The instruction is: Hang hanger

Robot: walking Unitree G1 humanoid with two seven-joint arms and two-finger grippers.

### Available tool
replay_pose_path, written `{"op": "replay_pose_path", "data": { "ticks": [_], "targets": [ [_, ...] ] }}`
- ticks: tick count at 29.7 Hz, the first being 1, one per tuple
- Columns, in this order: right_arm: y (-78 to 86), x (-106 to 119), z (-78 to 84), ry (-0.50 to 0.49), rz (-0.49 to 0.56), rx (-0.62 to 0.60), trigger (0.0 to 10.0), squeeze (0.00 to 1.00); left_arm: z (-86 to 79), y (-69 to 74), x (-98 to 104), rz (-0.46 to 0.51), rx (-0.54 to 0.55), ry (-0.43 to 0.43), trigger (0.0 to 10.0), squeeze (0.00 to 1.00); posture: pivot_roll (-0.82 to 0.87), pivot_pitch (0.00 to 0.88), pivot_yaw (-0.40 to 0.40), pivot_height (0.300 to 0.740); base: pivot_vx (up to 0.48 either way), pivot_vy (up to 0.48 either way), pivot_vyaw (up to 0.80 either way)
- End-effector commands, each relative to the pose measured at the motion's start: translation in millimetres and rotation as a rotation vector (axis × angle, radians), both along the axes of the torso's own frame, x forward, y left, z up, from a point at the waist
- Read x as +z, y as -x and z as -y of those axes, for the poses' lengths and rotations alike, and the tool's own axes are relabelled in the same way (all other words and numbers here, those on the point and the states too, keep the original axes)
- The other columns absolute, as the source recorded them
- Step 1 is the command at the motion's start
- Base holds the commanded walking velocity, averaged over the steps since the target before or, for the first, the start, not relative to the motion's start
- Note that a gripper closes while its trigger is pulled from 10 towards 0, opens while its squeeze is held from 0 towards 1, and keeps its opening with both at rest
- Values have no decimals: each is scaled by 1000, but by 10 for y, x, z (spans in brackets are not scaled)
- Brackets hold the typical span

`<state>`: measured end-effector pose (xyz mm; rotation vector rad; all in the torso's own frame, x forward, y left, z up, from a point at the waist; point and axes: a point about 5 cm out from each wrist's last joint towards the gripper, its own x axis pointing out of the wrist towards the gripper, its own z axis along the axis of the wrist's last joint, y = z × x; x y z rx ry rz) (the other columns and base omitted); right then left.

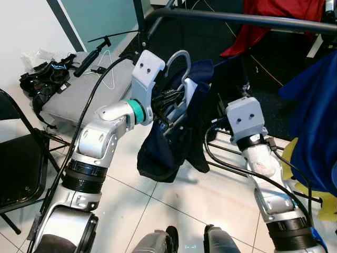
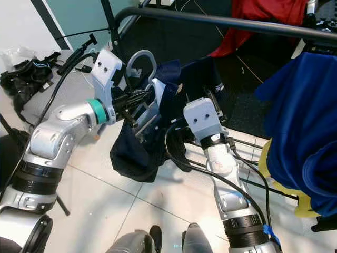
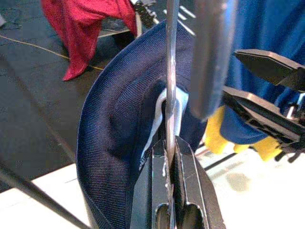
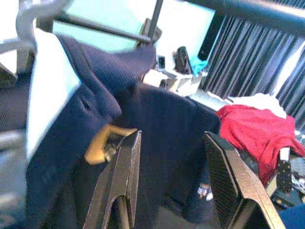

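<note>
Currently left gripper (image 3: 167, 157) fingers pinch the grey metal-hooked hanger (image 1: 179, 63) carrying a limp navy shirt (image 1: 168, 142). Right gripper (image 4: 174, 181) fingers spread. Bottom-heavy, swingy; best held near the hook.

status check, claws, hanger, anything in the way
Left claw shut on grey metal hanger carrying navy garment. Right claw open beside garment. Hook below black rail, not yet on.

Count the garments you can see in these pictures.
4: a navy garment on the hanger in the left claw, a red one beyond the rail, a blue one at right, a yellow one behind it. More may be hidden.
</note>
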<state>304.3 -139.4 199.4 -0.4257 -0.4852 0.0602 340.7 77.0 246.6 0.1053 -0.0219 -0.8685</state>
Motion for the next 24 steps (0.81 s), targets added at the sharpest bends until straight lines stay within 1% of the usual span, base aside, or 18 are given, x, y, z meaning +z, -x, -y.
{"op": "replay_pose_path", "data": {
  "ticks": [1, 2, 4, 5, 7, 8, 9, 10, 13, 15, 16, 18, 19, 20, 22, 23, 24],
  "targets": [
    [24, -20, -58, -15, 10, 12, 10000, 0, 31, 54, 85, 19, -46, 11, 0, 0, -172, 127, 235, 740, 0, 0, 0],
    [62, -41, -172, -84, -34, 98, 10000, 0, 83, 51, 107, 18, -67, 16, 0, 0, -174, 123, 243, 740, 0, 0, 0],
    [62, -41, -172, -84, -34, 98, 10000, 0, 83, 51, 107, 18, -67, 16, 0, 0, -174, 123, 243, 740, 0, 0, 0],
    [100, -47, -257, -128, -65, 160, 10000, 0, 121, 40, 118, 22, -79, 16, 0, 0, -178, 120, 244, 740, 0, 0, 0],
    [100, -47, -257, -128, -65, 160, 10000, 0, 121, 40, 118, 22, -79, 16, 0, 0, -178, 120, 244, 740, 0, 0, 0],
    [134, -70, -330, -149, -93, 220, 10000, 0, 145, 23, 113, 25, -76, 10, 0, 0, -179, 119, 241, 740, 0, 0, 0],
    [134, -70, -330, -149, -93, 220, 10000, 0, 145, 23, 113, 25, -76, 10, 0, 0, -179, 119, 241, 740, 0, 0, 0],
    [171, -85, -371, -169, -112, 254, 10000, 0, 160, 8, 105, 35, -69, 1, 0, 0, -183, 118, 238, 740, 0, 0, 0],
    [243, -127, -418, -168, -124, 277, 10000, 0, 181, -1, 98, 45, -51, 6, 0, 0, -186, 112, 233, 740, 0, 0, 0],
    [243, -127, -418, -168, -124, 277, 10000, 0, 181, -1, 98, 45, -51, 6, 0, 0, -186, 112, 233, 740, 0, 0, 0],
    [274, -149, -412, -153, -125, 253, 10000, 0, 189, -4, 104, 44, -45, 20, 0, 0, -196, 111, 234, 740, 0, 0, 0],
    [274, -149, -412, -153, -125, 253, 10000, 0, 189, -4, 104, 44, -45, 20, 0, 0, -196, 111, 234, 740, 0, 0, 0],
    [252, -174, -326, -147, -106, 167, 10000, 0, 201, 8, 118, 45, -50, 35, 0, 0, -205, 110, 234, 740, 0, 0, 0],
    [252, -174, -326, -147, -106, 167, 10000, 0, 201, 8, 118, 45, -50, 35, 0, 0, -205, 110, 234, 740, 0, 0, 0],
    [178, -181, -156, -154, -80, 40, 10000, 0, 214, 46, 150, 49, -74, 58, 0, 0, -211, 104, 237, 740, 0, 0, 0],
    [178, -181, -156, -154, -80, 40, 10000, 0, 214, 46, 150, 49, -74, 58, 0, 0, -211, 104, 237, 740, 0, 0, 0],
    [119, -169, -89, -161, -75, 2, 10000, 0, 212, 73, 176, 54, -94, 73, 0, 0, -210, 102, 232, 740, 0, 0, 0]
  ]
}}
